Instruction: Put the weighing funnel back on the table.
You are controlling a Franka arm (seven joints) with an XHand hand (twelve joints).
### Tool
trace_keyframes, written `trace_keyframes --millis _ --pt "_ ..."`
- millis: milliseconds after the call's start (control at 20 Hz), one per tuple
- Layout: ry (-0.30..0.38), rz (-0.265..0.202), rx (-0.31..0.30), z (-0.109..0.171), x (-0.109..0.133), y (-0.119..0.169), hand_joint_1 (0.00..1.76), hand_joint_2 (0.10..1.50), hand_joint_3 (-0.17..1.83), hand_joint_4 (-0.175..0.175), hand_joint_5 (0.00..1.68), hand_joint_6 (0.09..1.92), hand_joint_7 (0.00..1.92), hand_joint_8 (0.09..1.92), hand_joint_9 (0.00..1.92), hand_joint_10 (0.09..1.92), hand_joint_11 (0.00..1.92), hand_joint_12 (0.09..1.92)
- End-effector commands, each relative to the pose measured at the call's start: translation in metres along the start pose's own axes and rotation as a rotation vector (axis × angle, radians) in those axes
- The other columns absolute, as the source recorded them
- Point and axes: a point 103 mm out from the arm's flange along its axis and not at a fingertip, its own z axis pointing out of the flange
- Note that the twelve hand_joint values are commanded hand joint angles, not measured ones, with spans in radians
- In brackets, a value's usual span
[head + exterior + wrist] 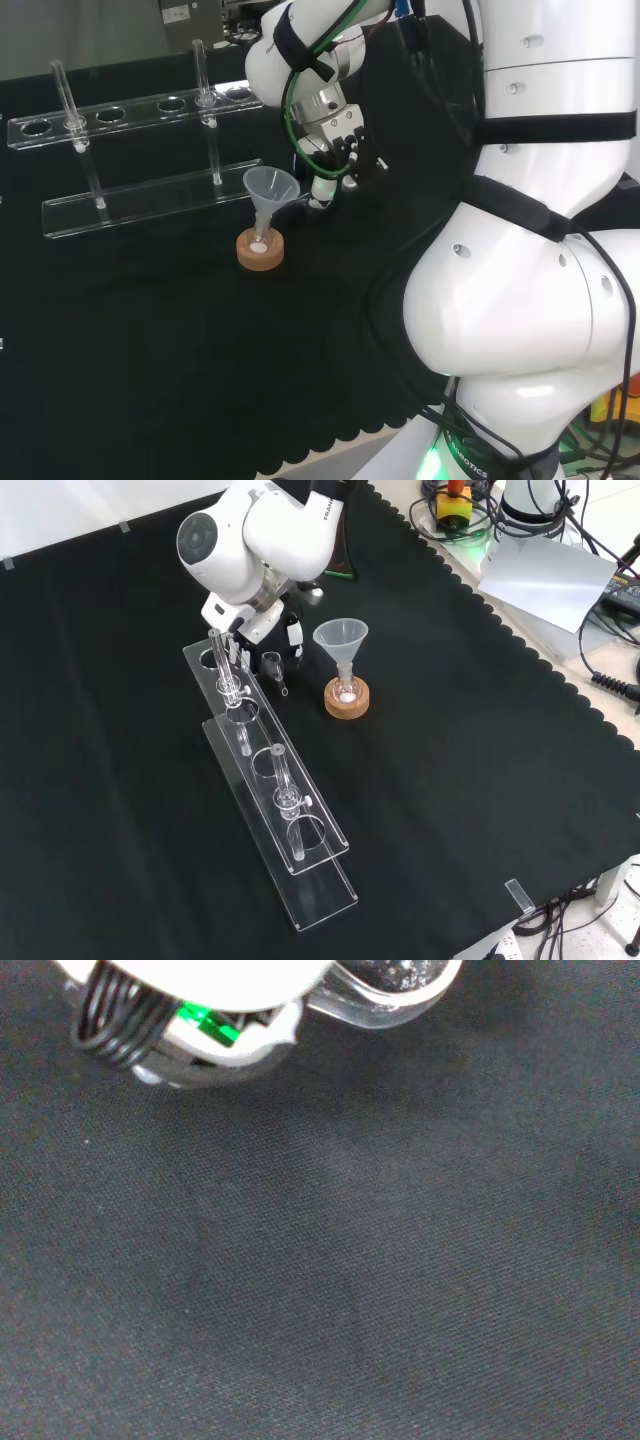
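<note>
Weighing funnel (390, 990) is clasped in the curled hand (342, 135), upper centre of the head view, low over the counter (150, 330). It is probably light, slick and breakable, so hold it by the bowl.

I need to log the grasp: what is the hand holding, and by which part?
The hand seems to hold the weighing funnel, a small clear piece just over the cloth; where on it the hold sits cannot be told.
</note>
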Motion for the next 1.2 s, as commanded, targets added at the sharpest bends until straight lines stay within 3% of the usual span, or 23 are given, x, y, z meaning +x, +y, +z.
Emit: trace_keyframes --millis 50,200,250,350,500,750,950,1200 --pt "0.024 -0.005 0.006 0.003 0.001 0.001 1.03 0.85 0.51 0.175 1.02 1.04 0.70 0.68 1.02 0.42 0.73 1.21" --pt "0.031 -0.014 0.000 0.002 -0.002 -0.004 1.01 1.00 0.24 0.175 0.97 1.04 0.66 0.71 0.98 0.46 0.71 1.23" --pt "0.030 -0.014 0.006 0.001 -0.003 -0.004 0.95 1.00 0.20 0.123 0.95 0.97 0.64 0.72 0.96 0.47 0.70 1.23" --pt "0.026 -0.010 0.019 0.001 -0.004 -0.006 0.87 0.91 0.34 0.038 0.90 0.83 0.61 0.72 0.93 0.48 0.68 1.23" --pt "0.021 -0.005 0.033 0.001 -0.005 -0.010 0.83 0.78 0.57 -0.016 0.75 0.75 0.54 0.73 0.87 0.51 0.62 1.25" --pt "0.016 -0.001 0.069 -0.001 -0.005 -0.016 0.78 0.71 0.61 -0.054 0.40 0.43 0.35 0.77 0.70 0.60 0.48 1.31" --pt "0.022 -0.001 0.069 -0.005 -0.007 -0.024 0.75 0.70 0.59 -0.061 0.34 0.20 0.26 0.77 0.61 0.65 0.42 1.34" --pt "0.035 0.011 0.037 -0.027 -0.016 -0.047 0.71 0.70 0.55 -0.063 0.29 0.09 0.13 0.75 0.48 0.68 0.35 1.37"
